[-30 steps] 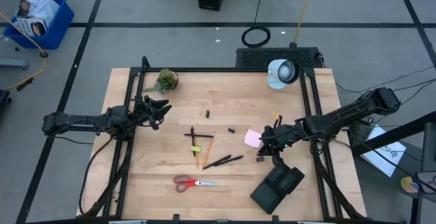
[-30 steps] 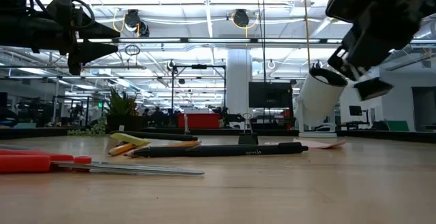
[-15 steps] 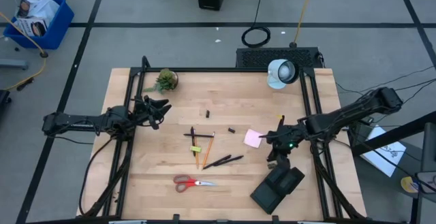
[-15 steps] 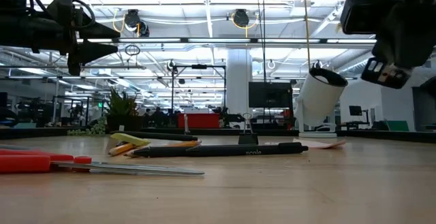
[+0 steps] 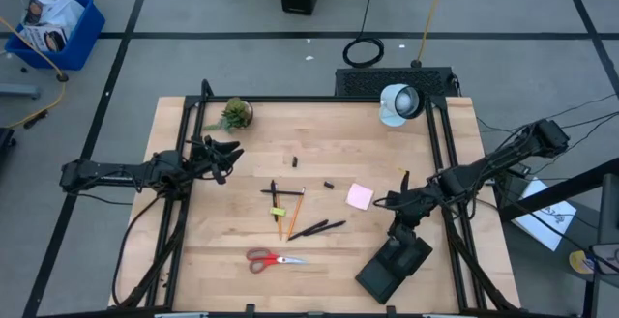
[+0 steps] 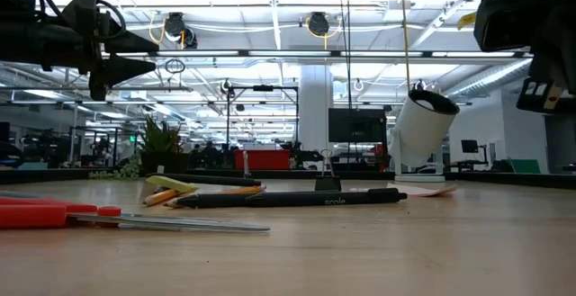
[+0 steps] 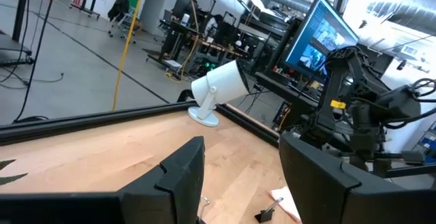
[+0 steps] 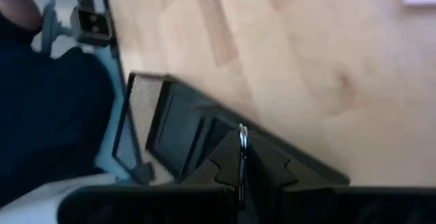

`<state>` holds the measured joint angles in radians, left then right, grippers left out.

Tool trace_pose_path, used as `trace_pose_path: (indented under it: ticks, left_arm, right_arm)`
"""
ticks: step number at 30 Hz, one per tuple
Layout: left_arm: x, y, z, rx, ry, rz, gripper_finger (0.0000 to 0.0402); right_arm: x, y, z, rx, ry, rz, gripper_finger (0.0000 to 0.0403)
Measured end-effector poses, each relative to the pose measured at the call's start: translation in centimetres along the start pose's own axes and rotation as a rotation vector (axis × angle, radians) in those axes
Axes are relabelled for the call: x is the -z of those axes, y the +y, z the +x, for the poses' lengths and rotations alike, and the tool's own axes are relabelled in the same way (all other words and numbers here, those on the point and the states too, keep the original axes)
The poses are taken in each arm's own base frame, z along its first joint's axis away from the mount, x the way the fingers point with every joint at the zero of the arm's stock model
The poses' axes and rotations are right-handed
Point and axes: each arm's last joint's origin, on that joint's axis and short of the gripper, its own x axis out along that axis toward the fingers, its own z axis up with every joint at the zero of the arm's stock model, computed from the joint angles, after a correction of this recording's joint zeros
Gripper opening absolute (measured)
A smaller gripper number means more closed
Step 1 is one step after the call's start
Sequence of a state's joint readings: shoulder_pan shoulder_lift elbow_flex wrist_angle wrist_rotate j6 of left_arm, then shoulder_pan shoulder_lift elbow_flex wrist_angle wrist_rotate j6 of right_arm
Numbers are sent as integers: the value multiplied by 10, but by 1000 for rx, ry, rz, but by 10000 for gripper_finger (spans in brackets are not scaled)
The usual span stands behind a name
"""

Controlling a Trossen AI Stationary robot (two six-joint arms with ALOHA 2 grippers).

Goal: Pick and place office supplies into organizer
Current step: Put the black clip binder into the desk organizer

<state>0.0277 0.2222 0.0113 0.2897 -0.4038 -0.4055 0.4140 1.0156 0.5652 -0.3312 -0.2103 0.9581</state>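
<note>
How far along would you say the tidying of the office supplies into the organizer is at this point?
Nothing visibly sits in the organizer yet. The right hand, shut on a binder clip, hangs above it. Scissors, pencils, pens, sticky-note pad and small black bits remain on the table; the left hand waits open.

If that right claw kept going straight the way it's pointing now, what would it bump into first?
Most likely the black organizer. The right claw, shut on a small binder clip, points down toward it, with a compartment right ahead in the wrist view. How far above it hangs is hard to judge.
</note>
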Motion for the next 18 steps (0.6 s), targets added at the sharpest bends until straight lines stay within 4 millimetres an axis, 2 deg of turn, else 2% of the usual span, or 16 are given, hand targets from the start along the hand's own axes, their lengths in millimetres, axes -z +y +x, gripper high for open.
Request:
trace_pose_path:
  ticks: [5, 13, 18]
  left_arm:
    - [0, 0, 0, -1, 1, -9, 196]
    - [0, 0, 0, -8, -1, -11, 196]
    - [0, 0, 0, -9, -2, -10, 196]
  right_arm:
    - [6, -4, 4, 75, 38, 1, 9]
    - [10, -3, 9, 92, 63, 3, 9]
    - [10, -4, 9, 94, 61, 9, 27]
